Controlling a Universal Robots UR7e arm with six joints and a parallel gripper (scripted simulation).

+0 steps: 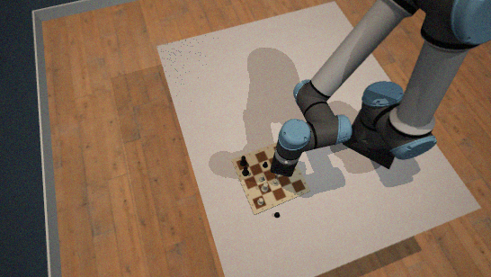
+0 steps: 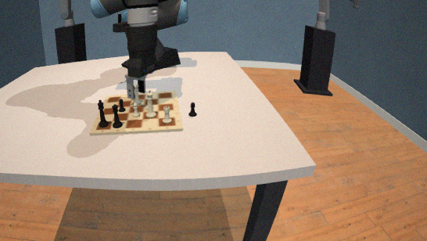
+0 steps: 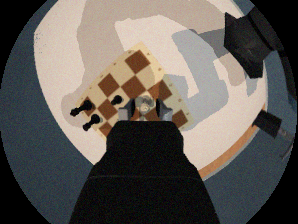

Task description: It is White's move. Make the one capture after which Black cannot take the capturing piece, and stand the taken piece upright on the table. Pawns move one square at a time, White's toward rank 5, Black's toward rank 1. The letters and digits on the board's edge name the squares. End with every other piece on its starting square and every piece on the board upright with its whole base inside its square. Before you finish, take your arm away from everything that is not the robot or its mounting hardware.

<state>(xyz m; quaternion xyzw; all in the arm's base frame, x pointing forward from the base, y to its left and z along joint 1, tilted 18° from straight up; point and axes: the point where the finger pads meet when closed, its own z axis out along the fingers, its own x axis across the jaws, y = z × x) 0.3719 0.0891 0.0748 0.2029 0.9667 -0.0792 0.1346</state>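
A small chessboard lies on the white table. My gripper is open and low over the board's far side, its fingers on either side of a white piece without gripping it. On the board stand a tall white piece, a white pawn and a white rook. Two tall black pieces and a black pawn stand at the left end. Another black pawn stands upright on the table beside the board.
The robot's base sits on the table to the right of the board, and the arm reaches over the board's far edge. Two dark posts stand beyond the table. The table's front edge is near.
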